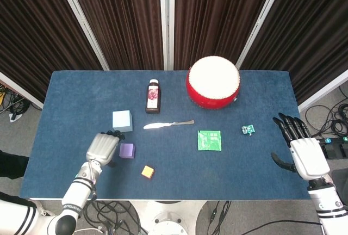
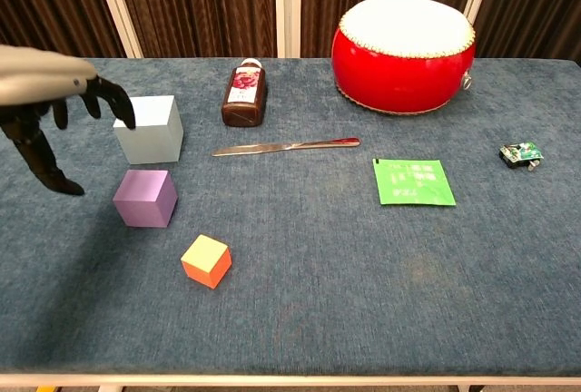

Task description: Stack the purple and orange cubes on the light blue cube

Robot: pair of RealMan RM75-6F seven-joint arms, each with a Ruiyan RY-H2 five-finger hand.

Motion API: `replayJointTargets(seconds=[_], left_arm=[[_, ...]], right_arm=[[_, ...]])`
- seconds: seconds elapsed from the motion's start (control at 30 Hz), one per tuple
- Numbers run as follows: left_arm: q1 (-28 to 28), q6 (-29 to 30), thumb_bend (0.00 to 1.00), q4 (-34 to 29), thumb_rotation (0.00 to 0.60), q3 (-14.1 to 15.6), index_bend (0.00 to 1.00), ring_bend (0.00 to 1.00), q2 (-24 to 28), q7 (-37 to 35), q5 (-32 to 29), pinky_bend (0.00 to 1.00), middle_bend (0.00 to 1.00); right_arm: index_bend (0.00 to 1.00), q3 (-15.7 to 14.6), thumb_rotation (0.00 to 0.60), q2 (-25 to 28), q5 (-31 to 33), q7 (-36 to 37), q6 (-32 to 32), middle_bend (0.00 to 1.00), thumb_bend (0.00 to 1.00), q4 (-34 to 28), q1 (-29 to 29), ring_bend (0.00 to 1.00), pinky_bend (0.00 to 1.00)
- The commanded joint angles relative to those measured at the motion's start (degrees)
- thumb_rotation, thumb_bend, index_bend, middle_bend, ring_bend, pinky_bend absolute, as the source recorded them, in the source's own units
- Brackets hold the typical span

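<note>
The light blue cube (image 1: 122,121) (image 2: 149,129) stands at the table's left. The purple cube (image 1: 126,150) (image 2: 145,197) sits just in front of it, and the smaller orange cube (image 1: 147,172) (image 2: 206,260) lies nearer the front edge. My left hand (image 1: 102,148) (image 2: 47,102) hovers open just left of the purple cube, fingers spread and holding nothing. My right hand (image 1: 302,149) is open at the table's right edge, far from the cubes; the chest view does not show it.
A dark bottle (image 1: 153,97) lies behind the cubes, a metal knife (image 1: 168,124) to their right. A red drum (image 1: 213,82) stands at the back, with a green packet (image 1: 209,140) and a small green part (image 1: 248,130) toward the right.
</note>
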Motion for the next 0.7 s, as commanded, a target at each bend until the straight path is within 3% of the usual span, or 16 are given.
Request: replayJointTargets(seconds=[0.03,0.7], left_arm=[[0.46,0.56,0.14,1.86,0.600,0.19,0.35,0.28,-2.61,1.10,-0.44,0.38,0.33],[0.98,-1.31,0.16,13.64,0.600,-3.86,0.37,0.28,-11.06,2.62,-4.91,0.39,0.35]], right_arm=[[0.00,0.08,0.600,-0.05,0.23,-0.09,-0.25,0.00,0.20,0.02,0.15,0.00,0.00],[0.00,0.43,0.600,-0.09,1.57,-0.58,-0.95,0.00,0.20,0.15,0.55,0.00,0.00]])
